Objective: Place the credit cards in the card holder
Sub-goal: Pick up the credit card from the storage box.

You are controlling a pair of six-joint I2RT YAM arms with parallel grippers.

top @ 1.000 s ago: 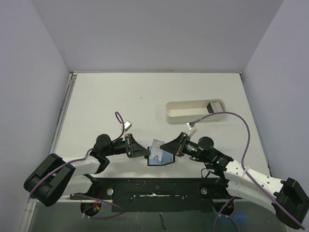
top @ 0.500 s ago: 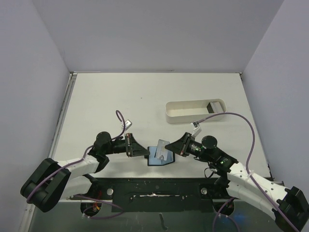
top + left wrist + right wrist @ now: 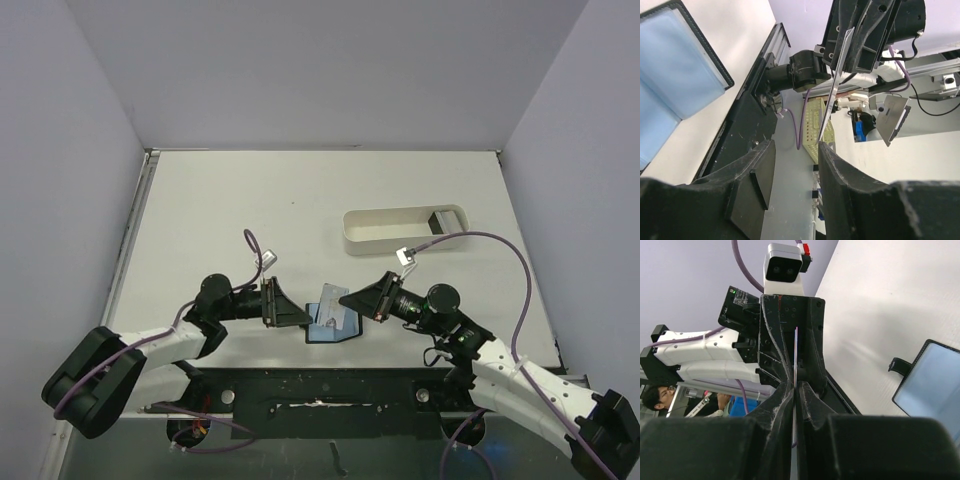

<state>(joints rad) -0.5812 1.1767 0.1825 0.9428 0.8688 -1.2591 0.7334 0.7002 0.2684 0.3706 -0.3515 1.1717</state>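
Observation:
The card holder [image 3: 338, 330] lies open on the table at the near edge, its bluish pockets up; it also shows in the left wrist view [image 3: 680, 65] and the right wrist view [image 3: 935, 380]. My right gripper [image 3: 347, 300] is shut on a credit card [image 3: 332, 306] and holds it tilted well above the holder. In the right wrist view the card [image 3: 795, 355] is edge-on between the shut fingers [image 3: 796, 387]. My left gripper [image 3: 303, 320] is open and empty beside the holder's left edge, its jaws apart [image 3: 796, 150]. It faces the edge-on card [image 3: 837, 85].
A long white oval tray [image 3: 400, 232] stands behind the right gripper, with a dark item [image 3: 440, 220] at its right end. The black base rail [image 3: 320, 385] runs along the near edge. Walls close in the table on three sides.
My right gripper has shifted slightly right with the card, which now stands more tilted over the holder. The left gripper has barely moved.

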